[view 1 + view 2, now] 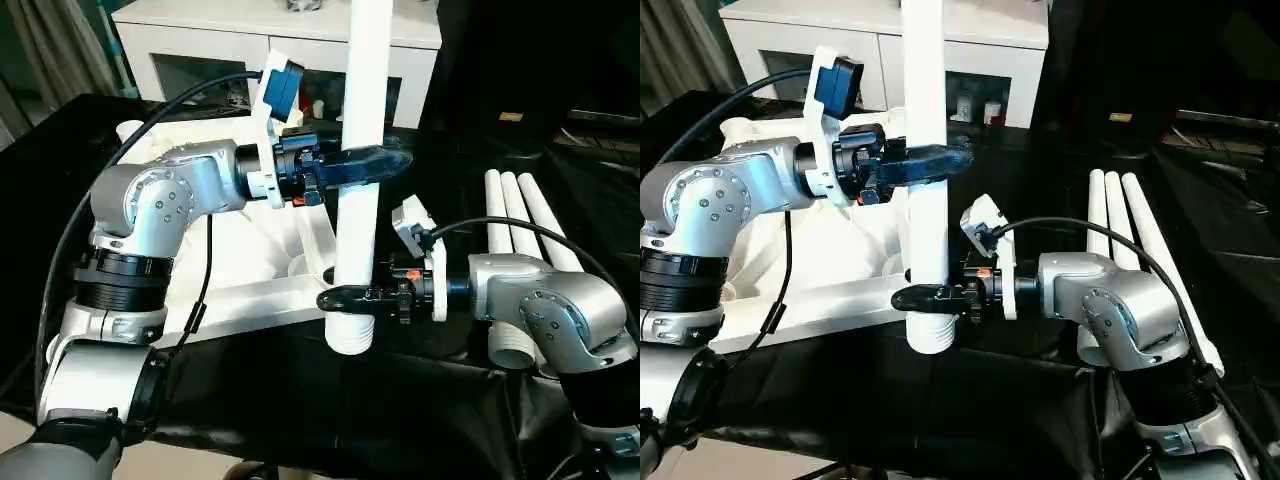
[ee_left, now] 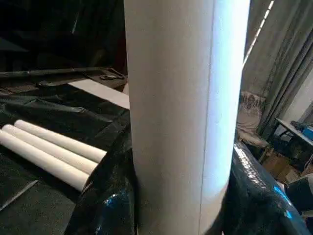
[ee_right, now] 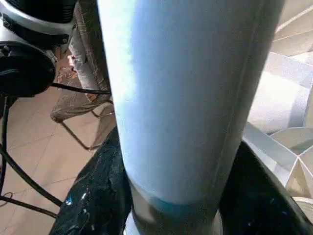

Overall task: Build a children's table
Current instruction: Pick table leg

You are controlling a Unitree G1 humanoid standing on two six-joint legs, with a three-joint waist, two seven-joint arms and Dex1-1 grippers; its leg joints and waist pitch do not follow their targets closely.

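Observation:
One white table leg [image 1: 365, 80] stands upright in the air in front of me, its ribbed lower end [image 1: 350, 335] hanging just past the near edge of the table top. My left gripper [image 1: 390, 163] is shut on the leg's middle, and its black fingers [image 2: 107, 196] hug the tube. My right gripper [image 1: 335, 297] is shut on the same leg just above the ribbed end, fingers [image 3: 93, 196] on either side. The white table top [image 1: 250, 240] lies upside down under my left arm, ribs up, with a round corner socket [image 1: 130, 130] at the far left.
Three spare white legs [image 1: 520, 215] lie side by side on the black cloth [image 1: 330, 400] to the right, behind my right forearm. A white cabinet with glass doors [image 1: 200, 40] stands behind the table top. The near cloth edge drops to the floor.

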